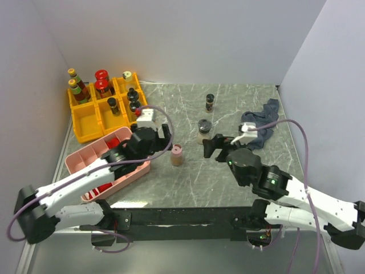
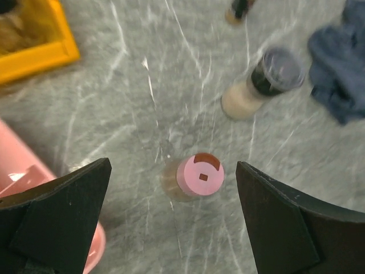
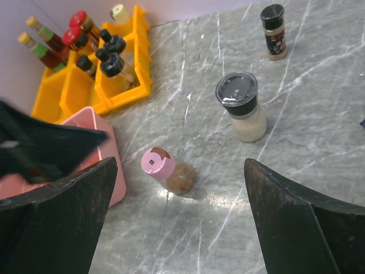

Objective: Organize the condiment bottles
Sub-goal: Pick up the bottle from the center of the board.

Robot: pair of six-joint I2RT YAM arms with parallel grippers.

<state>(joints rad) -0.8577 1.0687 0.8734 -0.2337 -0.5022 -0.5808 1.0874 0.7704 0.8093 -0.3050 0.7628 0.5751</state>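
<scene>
Pink-lidded shaker [image 1: 177,154]: we see it upright on the table, brown spice inside, just right of the pink tray [image 1: 80,161].
Black-lidded shaker [image 1: 203,130]: pale contents, standing further back.
Spice jar [image 1: 210,102]: black cap, alone further back.
Yellow bins [image 1: 85,123]: far left, holding the other bottles.
Left gripper [image 2: 171,191]: fingers wide apart above the pink-lidded shaker, holding nothing.
Right gripper [image 3: 179,168]: wide apart, empty.
Table [image 1: 188,182]: grey marble, white veins; blue cloth [image 1: 259,123] at right.
Room: we see plain pale walls.
</scene>
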